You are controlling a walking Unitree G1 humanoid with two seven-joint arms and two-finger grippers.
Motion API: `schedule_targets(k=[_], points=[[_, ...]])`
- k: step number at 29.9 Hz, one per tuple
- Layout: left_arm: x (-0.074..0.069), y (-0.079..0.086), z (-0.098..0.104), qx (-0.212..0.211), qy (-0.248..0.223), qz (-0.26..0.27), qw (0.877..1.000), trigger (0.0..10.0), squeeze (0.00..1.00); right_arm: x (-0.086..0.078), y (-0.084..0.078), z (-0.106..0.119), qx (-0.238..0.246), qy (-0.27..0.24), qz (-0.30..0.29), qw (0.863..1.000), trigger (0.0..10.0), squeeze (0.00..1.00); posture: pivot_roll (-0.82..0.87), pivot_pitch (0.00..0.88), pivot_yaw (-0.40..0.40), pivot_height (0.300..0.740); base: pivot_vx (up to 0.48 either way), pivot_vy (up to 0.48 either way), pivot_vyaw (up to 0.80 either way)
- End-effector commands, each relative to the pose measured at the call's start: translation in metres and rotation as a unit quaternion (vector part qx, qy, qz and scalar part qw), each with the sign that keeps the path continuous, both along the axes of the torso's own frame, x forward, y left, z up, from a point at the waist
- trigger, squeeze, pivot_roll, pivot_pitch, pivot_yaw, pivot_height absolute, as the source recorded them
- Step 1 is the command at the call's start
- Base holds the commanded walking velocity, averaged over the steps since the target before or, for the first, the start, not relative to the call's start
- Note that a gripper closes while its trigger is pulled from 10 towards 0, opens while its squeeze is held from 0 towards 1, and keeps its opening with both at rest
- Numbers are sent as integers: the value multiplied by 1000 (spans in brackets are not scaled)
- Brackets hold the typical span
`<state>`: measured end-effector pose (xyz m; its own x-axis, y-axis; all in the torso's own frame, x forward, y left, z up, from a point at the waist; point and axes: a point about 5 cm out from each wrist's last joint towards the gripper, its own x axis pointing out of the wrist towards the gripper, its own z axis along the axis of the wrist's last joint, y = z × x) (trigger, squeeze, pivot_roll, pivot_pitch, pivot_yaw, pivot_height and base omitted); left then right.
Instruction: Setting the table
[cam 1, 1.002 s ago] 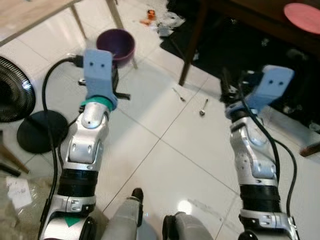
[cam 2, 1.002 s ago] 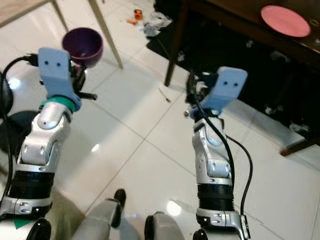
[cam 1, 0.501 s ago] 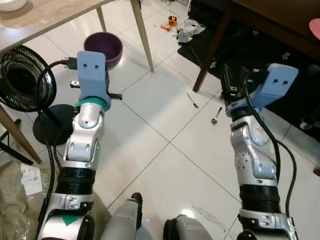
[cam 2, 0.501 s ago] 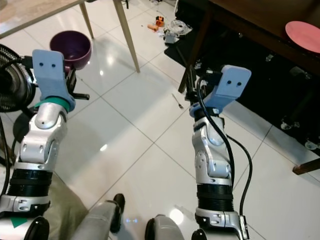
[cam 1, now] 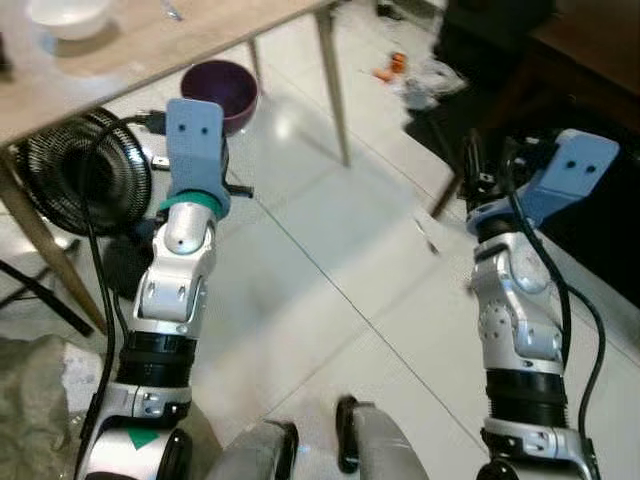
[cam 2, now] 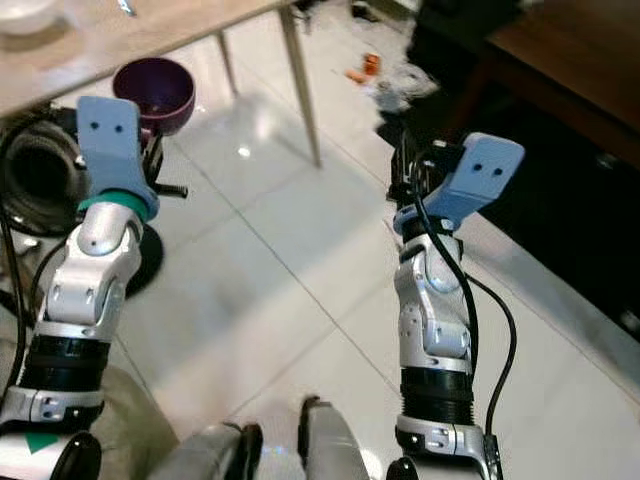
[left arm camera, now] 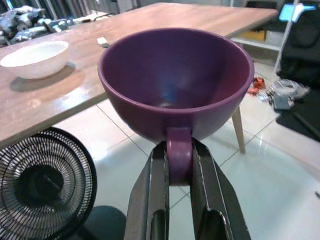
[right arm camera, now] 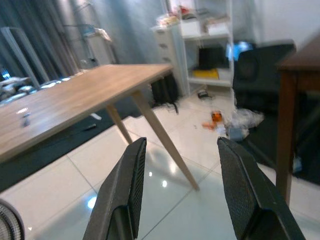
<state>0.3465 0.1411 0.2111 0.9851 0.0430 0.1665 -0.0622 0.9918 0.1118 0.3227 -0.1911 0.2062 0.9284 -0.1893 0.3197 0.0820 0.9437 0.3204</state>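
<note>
Purple bowl point(left arm camera: 175, 82), white bowl point(left arm camera: 34, 58), black fan point(left arm camera: 42, 195).

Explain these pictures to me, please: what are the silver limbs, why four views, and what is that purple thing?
You are looking through a walking robot's own cameras. Two pictures come from its head, looking down at its two silver arms and the tiled floor. The other two come from cameras on its wrists, looking along each gripper's black fingers.

The left gripper is shut on the handle of a purple cup, carried in front of the robot. The right gripper is open and holds nothing.

Ahead stands a light wooden table with a white bowl on it. A black fan sits on the floor beneath its edge. A darker table is off to the robot's right.
</note>
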Motion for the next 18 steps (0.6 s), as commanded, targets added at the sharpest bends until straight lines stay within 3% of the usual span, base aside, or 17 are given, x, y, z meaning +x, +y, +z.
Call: schedule_targets(k=[1,11,18], points=[[0,2,-5,3,7,5,1000,10000,0,-2,-10,1,27,-9,-19,999,10000,0,118,121,29,740,469,0,0],[0,2,-4,4,6,3,1000,10000,0,-3,-25,2,82,-16,-43,996,10000,0,125,125,33,740,469,0,0],[0,2,-3,10,4,2,1000,10000,0,-3,-31,3,88,-17,-61,994,10000,0,127,126,34,740,469,0,0]])
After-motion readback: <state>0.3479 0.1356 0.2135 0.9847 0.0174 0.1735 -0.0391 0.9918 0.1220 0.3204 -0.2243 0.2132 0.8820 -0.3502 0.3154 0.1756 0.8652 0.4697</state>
